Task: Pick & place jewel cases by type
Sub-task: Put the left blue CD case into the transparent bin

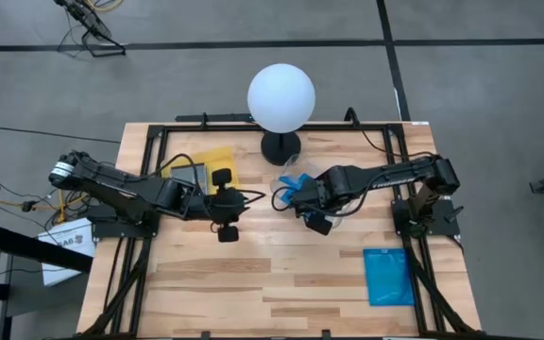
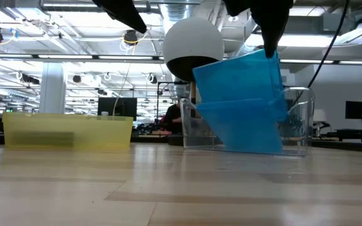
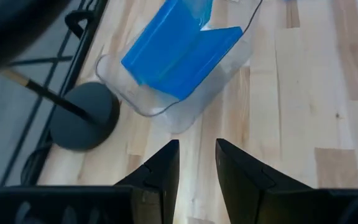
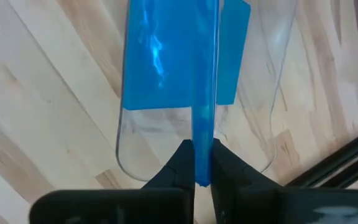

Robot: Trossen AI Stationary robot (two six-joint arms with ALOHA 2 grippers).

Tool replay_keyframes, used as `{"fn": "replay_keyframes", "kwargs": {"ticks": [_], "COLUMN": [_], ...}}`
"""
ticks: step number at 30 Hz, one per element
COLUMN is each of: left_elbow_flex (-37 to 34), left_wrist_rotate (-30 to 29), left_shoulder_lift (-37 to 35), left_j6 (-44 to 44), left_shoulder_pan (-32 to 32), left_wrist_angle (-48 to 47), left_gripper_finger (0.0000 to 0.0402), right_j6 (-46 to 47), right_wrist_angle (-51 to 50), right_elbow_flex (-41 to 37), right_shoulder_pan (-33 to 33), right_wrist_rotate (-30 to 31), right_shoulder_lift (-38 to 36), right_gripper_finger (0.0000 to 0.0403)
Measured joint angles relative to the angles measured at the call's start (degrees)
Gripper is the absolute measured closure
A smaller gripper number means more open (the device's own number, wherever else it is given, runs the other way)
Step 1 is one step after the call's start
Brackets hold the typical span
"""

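Note:
A bright blue jewel case (image 4: 202,93) stands tilted on edge in the clear plastic tray (image 2: 297,119), with my right gripper (image 4: 201,163) shut on it from above. A second blue jewel case (image 4: 160,62) lies slanted in that tray beneath it. Both cases show as a blue V (image 3: 179,50) in the left wrist view. My left gripper (image 3: 196,167) hovers open over bare table to the tray's left, touching nothing. The yellow tray (image 1: 206,161) at far left holds a grey jewel case (image 1: 189,175). More blue jewel cases (image 1: 386,274) lie flat near the right edge. My right gripper pinches the blue jewel case by its upper edge (image 4: 202,140) between its two fingers, near the upper corner (image 2: 274,59). The fingers come from above, pointing down. The case is tilted, and its lower part (image 2: 250,141) is inside the clear tray against the other blue case.
A lamp with a white ball shade (image 1: 280,96) and a dark round base (image 1: 280,146) stands just behind the clear tray. Cables run along the table's far side. Bare wood (image 1: 253,283) stretches across the near half of the table.

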Motion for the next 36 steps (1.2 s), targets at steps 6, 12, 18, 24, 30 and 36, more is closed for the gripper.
{"fn": "replay_keyframes", "kwargs": {"ticks": [6, 12, 18, 24, 30, 36], "left_elbow_flex": [-0.05, -0.05, -0.05, 0.03, -0.03, -0.03], "left_wrist_rotate": [-0.19, 0.21, -0.10, -1.91, -1.85, -3.25], "left_shoulder_lift": [2.79, 3.84, 2.16, 1.34, 0.40, -2.05], "left_j6": [7.57, 7.80, 7.24, 7.27, 6.34, 5.66], "left_shoulder_pan": [0.25, -0.05, -1.57, -2.27, -2.89, -3.83], "left_wrist_angle": [2.99, 1.16, 1.22, 4.51, 5.78, 7.04], "left_gripper_finger": [0.0304, 0.0304, 0.0304, 0.0304, 0.0304, 0.0304], "right_j6": [-2.58, -3.29, 3.24, 11.29, 13.13, 12.69], "right_wrist_angle": [0.05, 0.11, 0.07, 3.45, 10.46, 20.20], "right_elbow_flex": [0.00, -0.27, -6.81, -15.95, -23.53, -32.15], "right_shoulder_pan": [2.10, 5.93, 11.96, 19.84, 25.49, 29.19], "right_wrist_rotate": [5.09, 13.04, 20.35, 29.79, 39.93, 48.49], "right_shoulder_lift": [0.10, -3.21, -11.28, -16.73, -17.54, -17.38], "right_gripper_finger": [0.0396, 0.0399, 0.0402, 0.0402, 0.0402, 0.0402]}}
